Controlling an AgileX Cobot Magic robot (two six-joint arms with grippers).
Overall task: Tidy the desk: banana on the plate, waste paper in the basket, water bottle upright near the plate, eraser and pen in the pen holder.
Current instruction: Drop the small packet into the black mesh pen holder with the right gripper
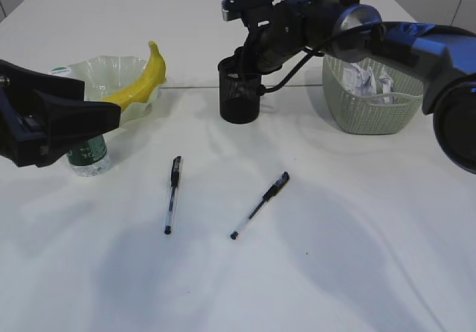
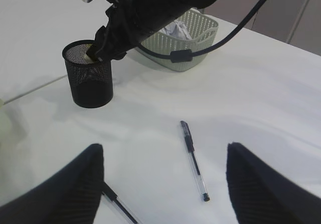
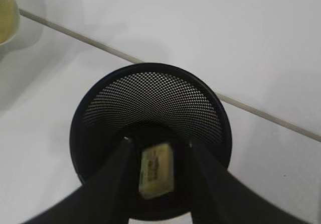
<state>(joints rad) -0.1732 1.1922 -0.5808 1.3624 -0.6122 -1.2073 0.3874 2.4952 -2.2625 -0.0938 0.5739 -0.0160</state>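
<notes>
My right gripper hangs over the black mesh pen holder with its fingertips inside the mouth. It is open, and a pale eraser sits between the fingers inside the holder with gaps on both sides. Two pens lie on the table. My left gripper is open and empty to the left of them. The banana lies on the glass plate. The water bottle stands upright beside the plate, partly hidden by my left gripper.
A green woven basket at the right holds crumpled white paper. The right arm and its cable stretch across between the basket and the pen holder. A seam runs across the white table behind the holder.
</notes>
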